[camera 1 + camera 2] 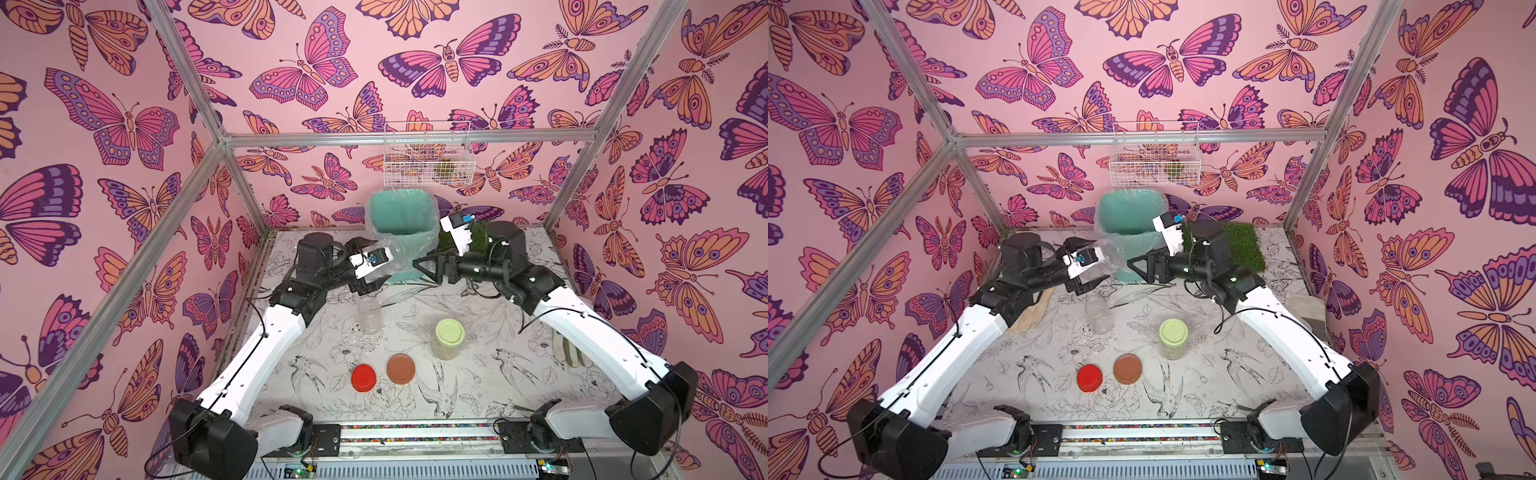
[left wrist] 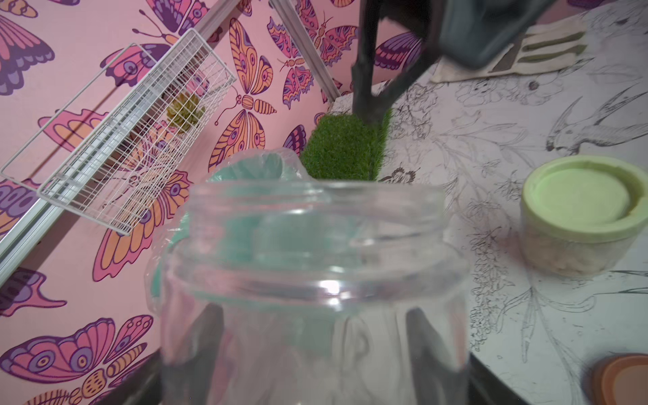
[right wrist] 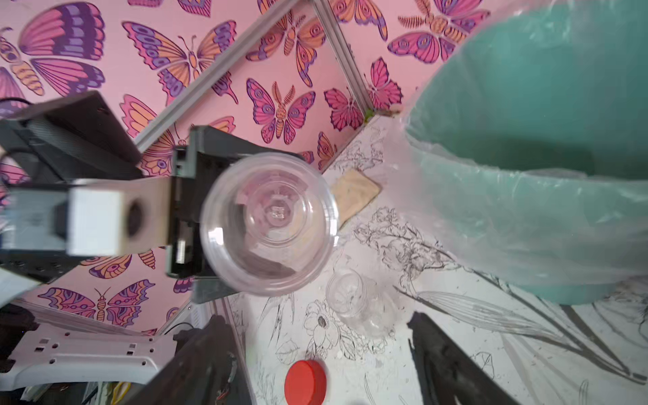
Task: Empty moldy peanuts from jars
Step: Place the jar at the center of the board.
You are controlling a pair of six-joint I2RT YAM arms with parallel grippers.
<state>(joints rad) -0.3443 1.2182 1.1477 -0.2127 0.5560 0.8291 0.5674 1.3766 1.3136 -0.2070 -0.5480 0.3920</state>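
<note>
Left gripper [image 2: 315,350] pinching an empty jar [image 1: 1105,258] tipped toward the bin [image 1: 399,216]; right gripper [image 1: 427,269] spread, nothing in it.
We see the table [image 1: 478,386] filling the lower middle of both top views, with the bin at its far edge, center frame, clear liner over the rim. The empty jar sits just left of the bin, mouth facing it. Right gripper is at the bin's lower right; we cannot tell if it touches. Second empty jar [image 1: 369,316] stands upright, lidless, just below the left gripper. Green-lidded jar [image 1: 449,338] is right of center, closed, with the peanuts [image 2: 568,257] inside it. Brown lid [image 1: 401,368] and red lid [image 1: 364,377] lie side by side, lower center.
</note>
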